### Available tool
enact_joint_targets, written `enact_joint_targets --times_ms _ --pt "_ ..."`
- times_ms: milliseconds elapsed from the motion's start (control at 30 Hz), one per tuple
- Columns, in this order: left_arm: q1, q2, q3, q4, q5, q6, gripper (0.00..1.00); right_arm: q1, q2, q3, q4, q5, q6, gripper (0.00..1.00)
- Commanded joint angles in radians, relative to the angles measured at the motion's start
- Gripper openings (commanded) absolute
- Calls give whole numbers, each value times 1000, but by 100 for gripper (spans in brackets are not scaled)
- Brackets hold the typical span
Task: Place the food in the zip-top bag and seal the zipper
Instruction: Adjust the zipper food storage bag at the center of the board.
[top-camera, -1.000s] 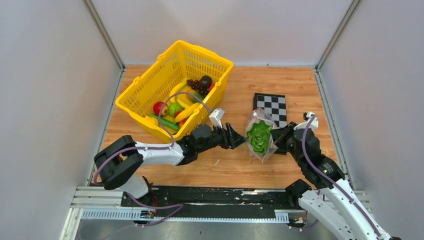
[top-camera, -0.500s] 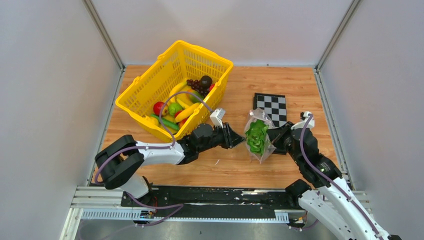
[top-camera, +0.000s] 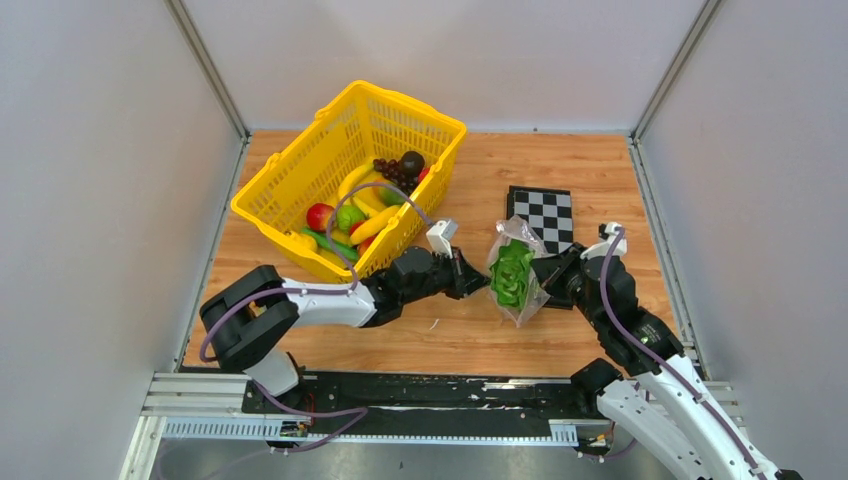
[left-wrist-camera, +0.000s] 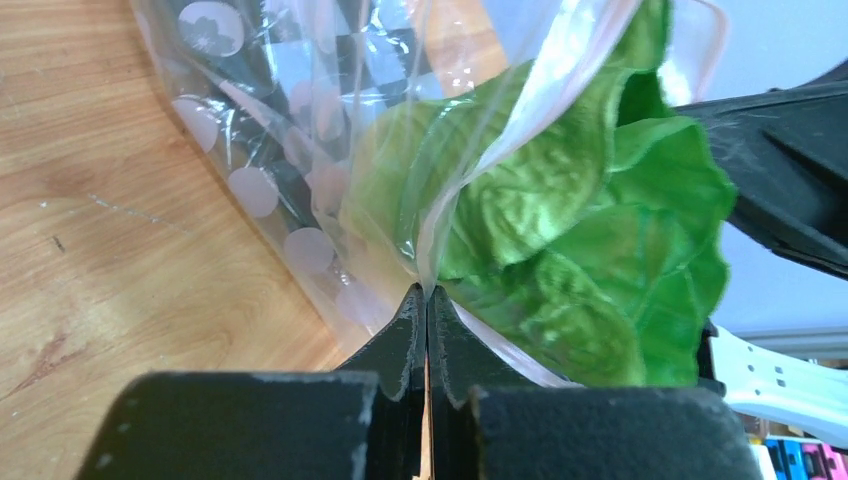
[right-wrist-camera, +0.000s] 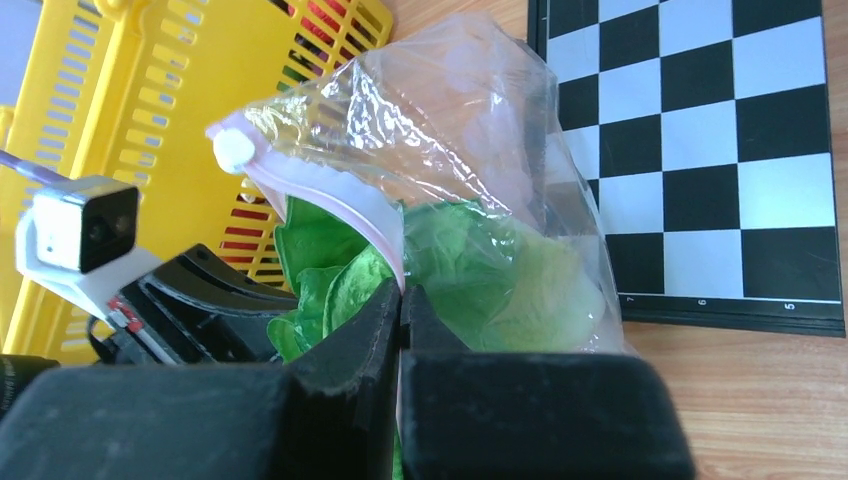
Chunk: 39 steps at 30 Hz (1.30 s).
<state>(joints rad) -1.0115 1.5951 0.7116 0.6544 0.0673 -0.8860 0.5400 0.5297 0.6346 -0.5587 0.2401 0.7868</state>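
At centre frame, the left pincer (top-camera: 485, 282) is pinching the zip-top bag (top-camera: 521, 236) by its clear film while the right pincer (right-wrist-camera: 401, 290) is clamping its pink zipper (right-wrist-camera: 330, 200); lettuce (top-camera: 512, 276) is sitting inside.

Count on worktop (top-camera: 450, 340):
- basket (top-camera: 300, 170): 1
- bag (top-camera: 517, 232): 1
- checkered board (top-camera: 545, 210): 1

In bag:
- lettuce (top-camera: 512, 278): 1

In basket:
- bananas (top-camera: 372, 225): at least 3. They overlap, so the exact number is not readable.
- red fruit (top-camera: 319, 215): 1 in full view. A second red patch beside the grapes is unclear.
- green round fruit (top-camera: 349, 215): 1
- cucumber (top-camera: 330, 245): 1
- grapes (top-camera: 390, 170): 1 bunch
- dark round fruit (top-camera: 412, 161): 1

End effectors, 2 in all:
- left end effector (top-camera: 484, 283)
- right end effector (top-camera: 540, 270)
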Motion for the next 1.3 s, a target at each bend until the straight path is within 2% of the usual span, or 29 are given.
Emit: enact_joint_targets --times_ms 0,133,233,300,433,567,600,700,733,867,900,1000,1100,1133,1200,1233,1267 --pt "-5 -127 27 29 38 48 0 -4 16 25 81 -91 -106 0" --pt "-5 -306 71 -81 82 119 0 -4 3 105 89 -206 -215 0" --pt "-1 -405 66 -151 49 137 0 -5 -29 147 66 -158 -205 0" --pt "10 -442 51 -146 73 117 0 -6 -21 193 14 -129 -189 0" --pt "24 -497 27 -100 141 93 0 -5 19 265 5 -251 -237 0" --pt "28 -507 40 -75 250 117 0 -6 50 320 -12 -287 -232 0" --pt "28 -503 41 -74 259 116 0 -5 58 334 -9 -321 -226 0" --pt "28 -472 64 -75 333 122 0 -5 59 316 165 -601 -224 0" --pt "28 -473 63 -73 336 115 0 -5 70 325 165 -600 -223 0" --pt "46 -526 24 -43 284 82 0 -4 159 451 -174 -151 -234 0" --pt "53 -541 37 -73 285 92 0 -5 174 465 -205 -134 -278 0" --pt "64 -578 69 -241 194 136 0 -5 202 488 -195 -296 -398 0" --pt "98 -586 14 -217 142 70 0 -5 241 544 -231 -321 -413 0" --pt "108 -578 -11 -181 167 28 0 -5 242 552 -223 -370 -430 0" --pt "136 -555 -32 -28 277 -63 0 -5 232 551 -136 -582 -475 0" --pt "137 -538 -10 30 356 -95 0 -5 231 554 -111 -673 -480 0" --pt "137 -526 26 29 422 -110 0 -5 234 562 -102 -694 -467 0"
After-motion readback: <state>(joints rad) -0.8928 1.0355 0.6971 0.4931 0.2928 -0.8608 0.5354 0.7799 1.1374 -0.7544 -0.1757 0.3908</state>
